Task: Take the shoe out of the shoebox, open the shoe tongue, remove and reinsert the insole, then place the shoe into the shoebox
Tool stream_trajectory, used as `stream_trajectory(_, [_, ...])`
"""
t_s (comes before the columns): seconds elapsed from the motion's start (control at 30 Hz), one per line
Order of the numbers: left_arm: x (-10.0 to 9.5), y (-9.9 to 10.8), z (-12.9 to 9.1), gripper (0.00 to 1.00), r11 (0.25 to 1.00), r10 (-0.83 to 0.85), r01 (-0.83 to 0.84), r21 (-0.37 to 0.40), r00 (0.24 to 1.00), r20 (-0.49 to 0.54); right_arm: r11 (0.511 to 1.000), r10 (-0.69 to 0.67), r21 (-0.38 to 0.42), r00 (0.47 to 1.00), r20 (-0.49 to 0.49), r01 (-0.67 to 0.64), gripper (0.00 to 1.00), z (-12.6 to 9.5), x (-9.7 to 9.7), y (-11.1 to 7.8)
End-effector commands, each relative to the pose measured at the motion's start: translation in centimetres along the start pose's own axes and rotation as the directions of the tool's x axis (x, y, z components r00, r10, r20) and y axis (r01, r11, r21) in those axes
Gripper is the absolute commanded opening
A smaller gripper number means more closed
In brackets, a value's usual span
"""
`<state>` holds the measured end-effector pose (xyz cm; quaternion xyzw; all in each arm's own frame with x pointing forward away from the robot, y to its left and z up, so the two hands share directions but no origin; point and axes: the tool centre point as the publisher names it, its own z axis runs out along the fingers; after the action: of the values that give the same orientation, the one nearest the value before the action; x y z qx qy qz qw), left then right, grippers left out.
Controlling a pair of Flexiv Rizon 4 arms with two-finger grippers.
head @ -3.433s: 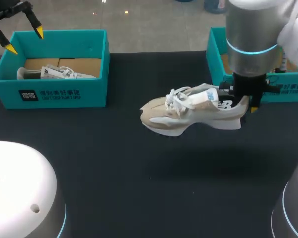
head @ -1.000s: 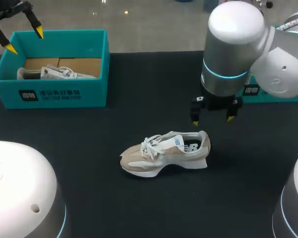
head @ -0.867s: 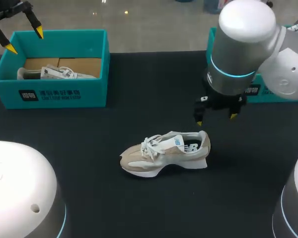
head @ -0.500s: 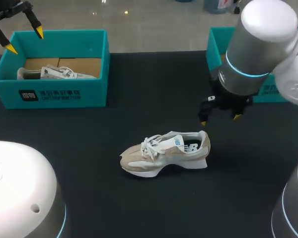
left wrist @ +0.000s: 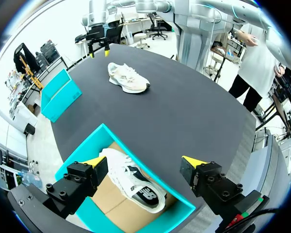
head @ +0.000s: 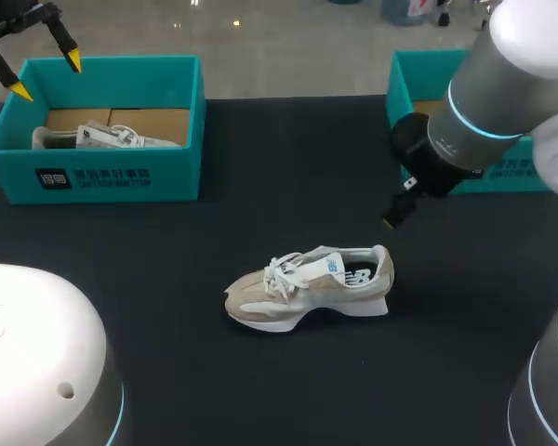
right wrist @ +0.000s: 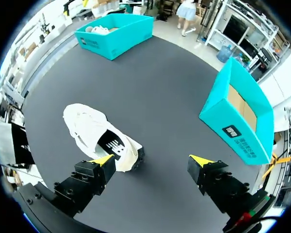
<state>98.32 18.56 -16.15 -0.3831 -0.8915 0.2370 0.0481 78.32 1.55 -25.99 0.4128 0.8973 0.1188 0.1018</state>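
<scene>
Since shoe (head: 307, 286) lay upright on the table (head: 260, 390) mid-scene, removal was done; tongue (head: 318, 266), insole and reboxing apparently remained. Right gripper (right wrist: 152, 159) hung wide and empty beyond its heel; left gripper (left wrist: 143, 160) wide above far-left shoebox (head: 102, 177).

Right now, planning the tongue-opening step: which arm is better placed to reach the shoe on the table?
Right. The right gripper hangs open close by the heel of the shoe; the left gripper is open over the far shoebox, well away.

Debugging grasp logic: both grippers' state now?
Left gripper: open, empty, over the shoebox.
Right gripper: open, empty, by the shoe.
</scene>
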Motion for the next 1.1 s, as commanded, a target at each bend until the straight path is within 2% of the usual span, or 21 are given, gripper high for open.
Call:
stream_trajectory(0.03, [0.0, 0.0, -0.1, 1.00, 1.000, 0.001, -0.001, 0.000, 1.000, -0.002, 0.822, -0.566, -0.139, 0.821, -0.081, 0.553, 1.00, -1.1, -1.3, -1.0])
stream_trajectory(0.63, [0.0, 0.0, -0.1, 1.00, 1.000, 0.001, -0.001, 0.000, 1.000, -0.002, 0.822, -0.566, -0.139, 0.821, -0.081, 0.553, 1.00, -1.1, -1.3, -1.0])
stream_trajectory(0.8, [0.0, 0.0, -0.1, 1.00, 1.000, 0.001, -0.001, 0.000, 1.000, -0.002, 0.767, -0.598, -0.390, 0.787, -0.150, 0.509, 1.00, -1.6, -2.1, -1.9])
stream_trajectory(0.9, [0.0, 0.0, -0.1, 1.00, 1.000, 0.001, -0.001, 0.000, 1.000, -0.002, 0.741, -0.622, -0.442, 0.765, -0.169, 0.505, 1.00, -1.8, -2.9, -2.3])
stream_trajectory(1.1, [0.0, 0.0, -0.1, 1.00, 1.000, 0.001, -0.001, 0.000, 1.000, -0.002, 0.677, -0.690, -0.490, 0.705, -0.163, 0.550, 1.00, -1.8, -3.6, -2.8])
